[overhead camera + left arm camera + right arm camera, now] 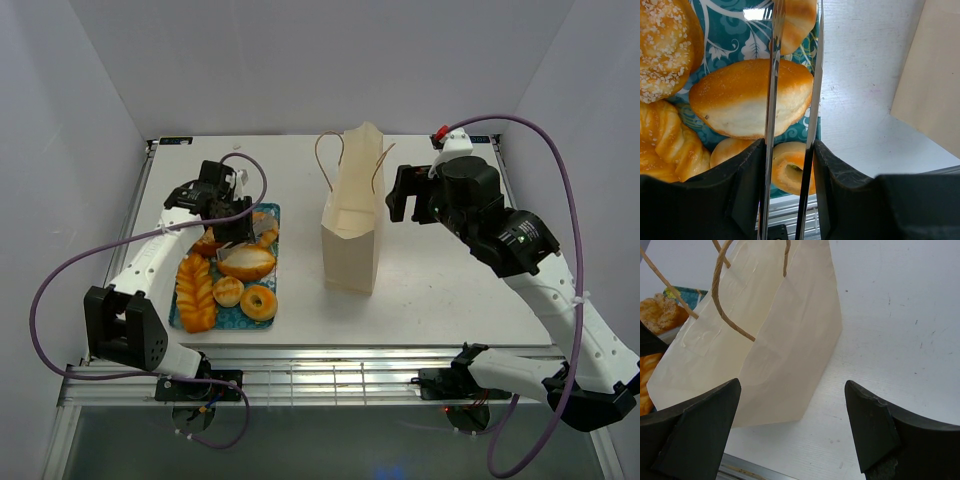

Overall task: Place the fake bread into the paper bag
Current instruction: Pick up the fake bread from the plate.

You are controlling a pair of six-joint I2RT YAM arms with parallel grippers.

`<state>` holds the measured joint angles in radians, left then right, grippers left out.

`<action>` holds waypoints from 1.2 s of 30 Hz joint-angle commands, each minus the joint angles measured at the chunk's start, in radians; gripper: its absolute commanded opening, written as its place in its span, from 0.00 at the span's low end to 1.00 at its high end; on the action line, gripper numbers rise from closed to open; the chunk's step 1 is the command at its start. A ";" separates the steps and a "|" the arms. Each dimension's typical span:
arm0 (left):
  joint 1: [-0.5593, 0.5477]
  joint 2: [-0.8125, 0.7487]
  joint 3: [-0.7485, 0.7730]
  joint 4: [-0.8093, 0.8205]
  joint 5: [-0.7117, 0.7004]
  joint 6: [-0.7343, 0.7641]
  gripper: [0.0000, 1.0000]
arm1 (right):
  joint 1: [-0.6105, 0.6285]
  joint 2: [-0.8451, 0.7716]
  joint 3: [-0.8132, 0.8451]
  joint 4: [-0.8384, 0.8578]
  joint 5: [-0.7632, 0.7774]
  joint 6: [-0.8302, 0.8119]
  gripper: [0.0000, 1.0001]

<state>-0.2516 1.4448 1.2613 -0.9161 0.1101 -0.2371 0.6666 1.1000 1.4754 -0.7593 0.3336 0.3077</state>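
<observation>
The fake bread lies on a teal tray (232,318) at the left: braided loaf (196,290), small bun (228,291), ring bagel (259,302), oval roll (246,263), seeded round pastry (665,45) and croissant (266,238). My left gripper (240,232) is above the tray. In the left wrist view its thin blades hover over the croissant (797,25) and the oval roll (740,100). The paper bag (350,245) stands upright and open at mid-table. My right gripper (408,203) is open and empty just right of the bag (765,340).
The bag's cord handles (720,305) stick up towards the right gripper. The table's front edge with metal rails (320,375) runs just before the tray and bag. White walls enclose the table on the left, back and right.
</observation>
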 commanded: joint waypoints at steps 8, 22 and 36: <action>-0.035 -0.027 -0.013 -0.004 -0.095 -0.027 0.51 | -0.005 -0.025 0.000 0.037 -0.008 0.013 0.90; -0.069 -0.003 -0.040 0.023 -0.078 -0.036 0.51 | -0.005 -0.034 -0.004 0.040 -0.004 0.014 0.90; -0.141 0.011 -0.062 0.022 -0.220 -0.071 0.50 | -0.005 -0.029 -0.013 0.044 -0.013 0.013 0.90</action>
<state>-0.3702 1.4517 1.1915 -0.9112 -0.0551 -0.2901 0.6666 1.0863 1.4624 -0.7555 0.3256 0.3141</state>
